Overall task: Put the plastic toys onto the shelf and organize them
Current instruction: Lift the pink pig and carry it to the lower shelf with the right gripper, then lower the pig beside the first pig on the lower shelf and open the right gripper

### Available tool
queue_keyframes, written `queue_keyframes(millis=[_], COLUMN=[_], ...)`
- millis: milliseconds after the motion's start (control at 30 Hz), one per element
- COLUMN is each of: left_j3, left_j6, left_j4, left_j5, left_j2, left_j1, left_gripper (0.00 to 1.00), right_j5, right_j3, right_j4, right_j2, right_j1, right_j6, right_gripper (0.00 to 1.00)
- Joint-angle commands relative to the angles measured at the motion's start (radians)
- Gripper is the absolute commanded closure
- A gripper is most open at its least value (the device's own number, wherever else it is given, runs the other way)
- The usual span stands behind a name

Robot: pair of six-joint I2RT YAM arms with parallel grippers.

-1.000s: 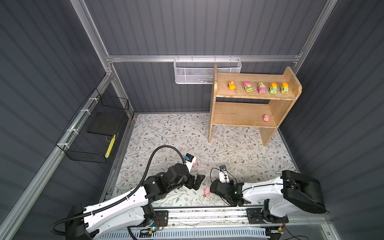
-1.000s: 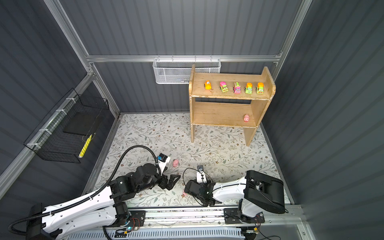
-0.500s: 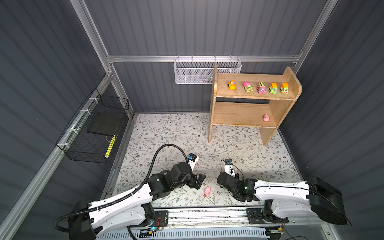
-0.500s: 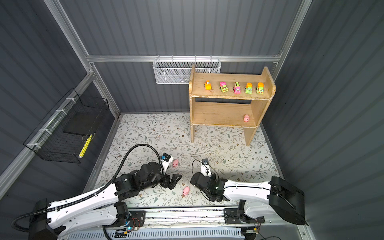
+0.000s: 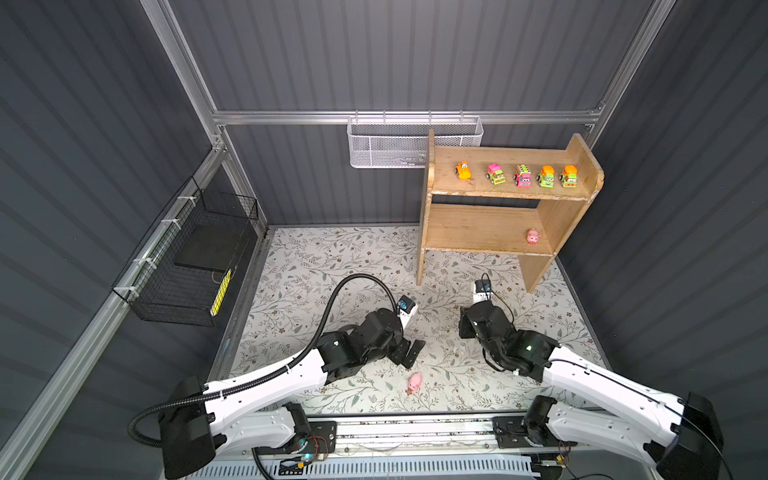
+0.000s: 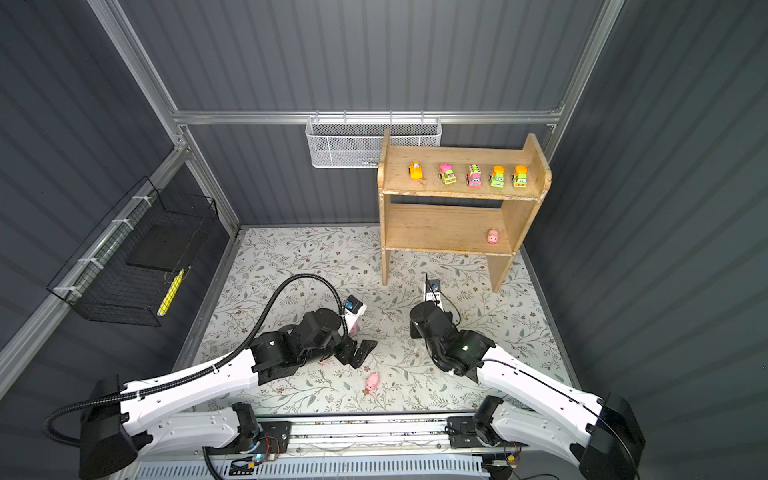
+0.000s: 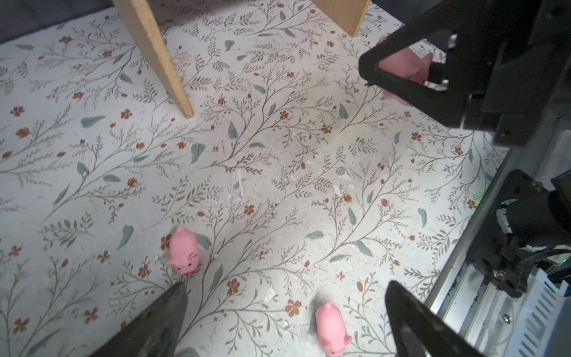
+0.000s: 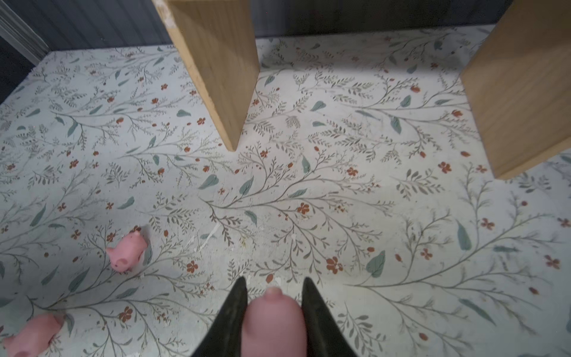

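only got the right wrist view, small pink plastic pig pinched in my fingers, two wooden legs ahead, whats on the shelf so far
observer: the top tier of the light wooden two-tier shelf holds five cartoon-faced toy vehicles in a row
operator: and the lower tier
observer: just one small pink pig, at its right end
operator: ok, the held pink pig goes beside it, what about the other arm
observer: the left gripper is open, with a loose pink pig lying just ahead of its tips
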Motion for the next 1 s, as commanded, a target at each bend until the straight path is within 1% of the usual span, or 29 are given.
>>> queue_keyframes(millis=[0, 167, 367, 400, 700, 867, 967], left_j3=[0.1, 0.202, 0.303, 0.32, 0.475, 0.565, 0.589], left_j6=[0.083, 0.147, 0.199, 0.201, 0.193, 0.208, 0.216], left_j4=[0.01, 0.002, -0.012, -0.007, 0.047, 0.043, 0.039], left_j5=[0.064, 0.114, 0.152, 0.167, 0.32, 0.349, 0.353], left_j2=[0.042, 0.098, 0.15, 0.16, 0.303, 0.364, 0.377], left_j1=[0.039, 0.074, 0.082, 0.082, 0.082, 0.083, 0.082], left_gripper=[0.0, 0.0, 0.0, 0.0, 0.0, 0.0, 0.0], right_j5=[-0.047, -0.093, -0.146, -0.154, -0.254, -0.321, -0.355], right_j3=[0.072, 0.171, 0.277, 0.292, 0.38, 0.436, 0.47], right_j4=[-0.051, -0.048, -0.023, -0.017, 0.053, 0.072, 0.076], right_j2=[0.004, 0.051, 0.122, 0.158, 0.256, 0.315, 0.354], right_j1=[-0.063, -0.185, -0.323, -0.345, -0.541, -0.643, -0.691], right_j6=[-0.105, -0.179, -0.266, -0.279, -0.339, -0.347, -0.357], right_gripper=[0.7, 0.7, 0.69, 0.7, 0.7, 0.7, 0.7])
